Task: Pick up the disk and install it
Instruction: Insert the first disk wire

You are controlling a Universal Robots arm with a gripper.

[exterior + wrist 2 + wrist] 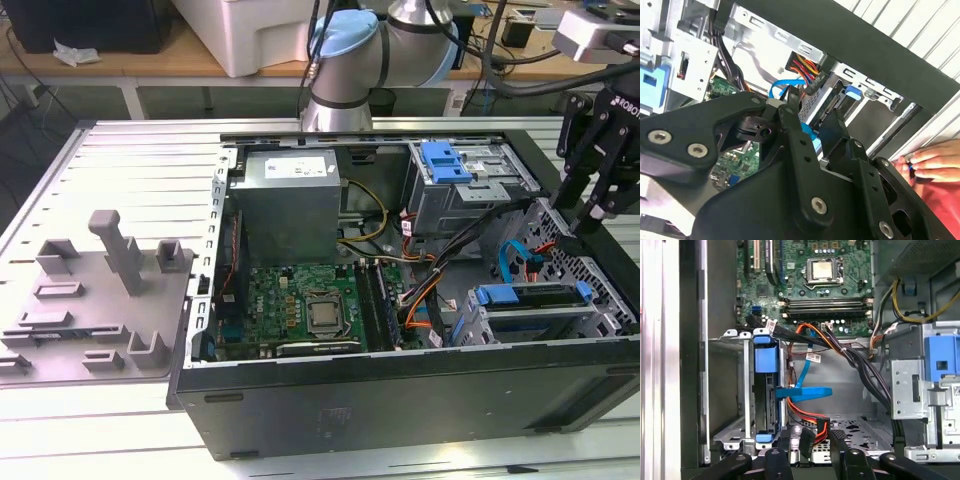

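Observation:
The disk [530,295] sits edge-on in the metal drive cage [520,325] at the front corner of the open computer case, on the exterior view's right. Only its blue carrier frame and dark edge [765,390] show; the label is hidden. My black gripper [585,222] hangs above the case wall just beyond that cage. Its fingers [790,440] stand apart and open with nothing between them. In both wrist views they frame loose cables, with the gripper [812,112] apart from the disk.
A blue flat cable [805,390] and orange wires [810,417] run beside the cage. Another blue carrier [445,160] fills the upper bay. Motherboard [300,300] and power supply [290,195] lie further in. A person's hand [925,162] rests by the case edge. A grey fixture plate [100,300] lies outside.

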